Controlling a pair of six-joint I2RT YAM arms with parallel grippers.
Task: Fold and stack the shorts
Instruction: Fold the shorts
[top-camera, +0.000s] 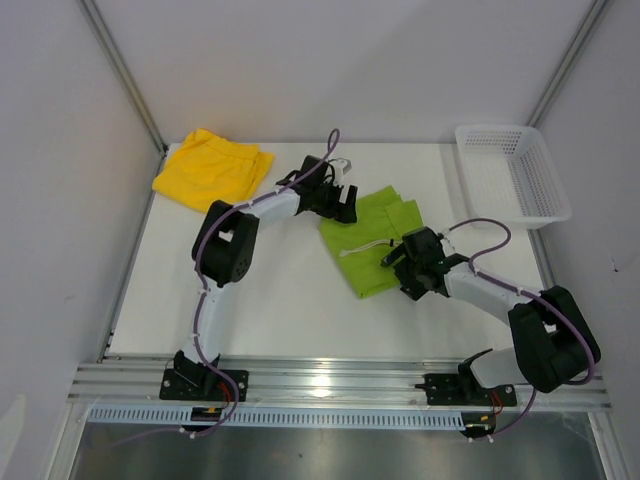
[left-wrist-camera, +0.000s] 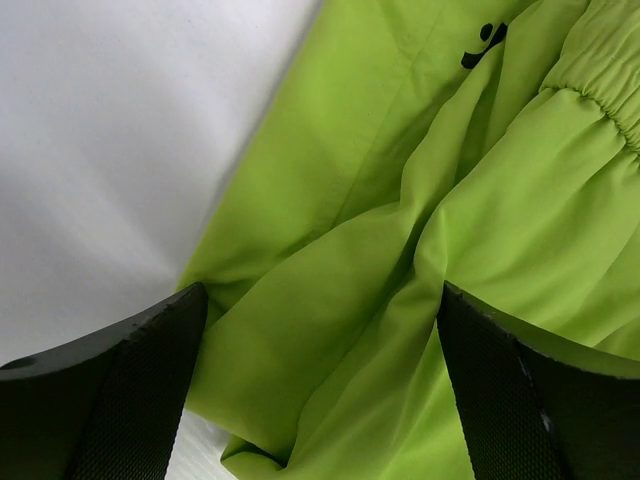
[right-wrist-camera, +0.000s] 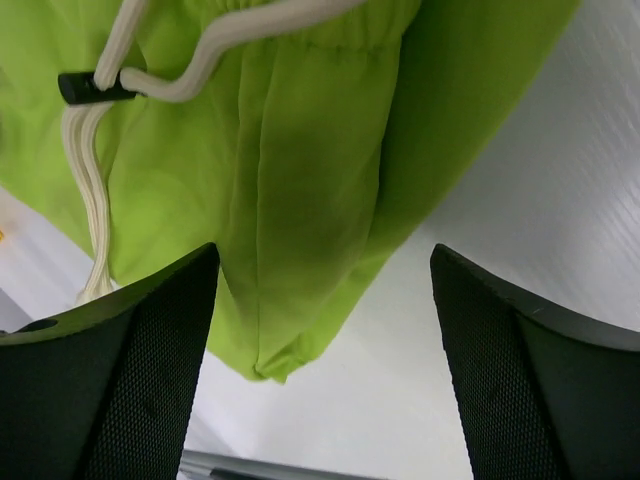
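Two pairs of shorts on the board, I count: one bright yellow soft fabric pair (top-camera: 212, 170) bunched in the far left corner, and one lime green fabric pair (top-camera: 372, 225) lying rumpled mid-table, right of centre. One white plastic mesh basket (top-camera: 540, 170) sits at the far right edge, well apart from both.

Two arms are out, both over the green pair. My left gripper (left-wrist-camera: 320, 290) hangs with its jaws spread wide over creased green cloth, nothing pinched. My right gripper (right-wrist-camera: 322, 250) is also parted, over the pair's near edge, gripping nothing. One white drawstring (right-wrist-camera: 95, 180) and one small dark logo (left-wrist-camera: 483, 45) show.

Underneath is a flat white tabletop (top-camera: 280, 300). One aluminium rail (top-camera: 330, 380) carries the bases at the near edge, and plain pale walls close in three sides.
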